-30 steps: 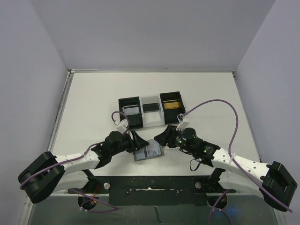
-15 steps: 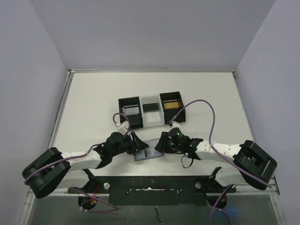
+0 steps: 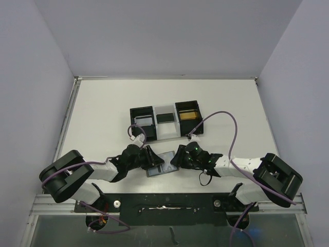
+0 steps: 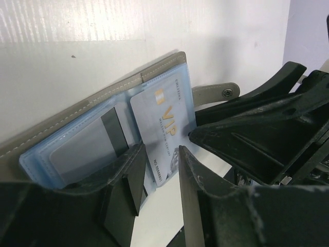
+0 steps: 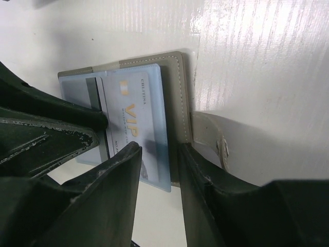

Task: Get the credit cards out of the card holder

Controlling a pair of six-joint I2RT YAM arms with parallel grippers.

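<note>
card holder [image 3: 163, 165] lies open at six o'clock on the counter [image 3: 103, 113], right between the arms. left pincer [image 3: 153, 158] is at its nine o'clock and right pincer [image 3: 177, 157] at its three, both half-parted astride an edge. can't tell if either is biting. looks light and floppy: stitched grey cover, slick blue-grey plastic sleeves, rounded snap tab [image 4: 213, 94]. the pale vip card [image 4: 164, 128] looks stiff. i'd pin the cover and pinch the card's edge at the sleeve mouth.
</note>
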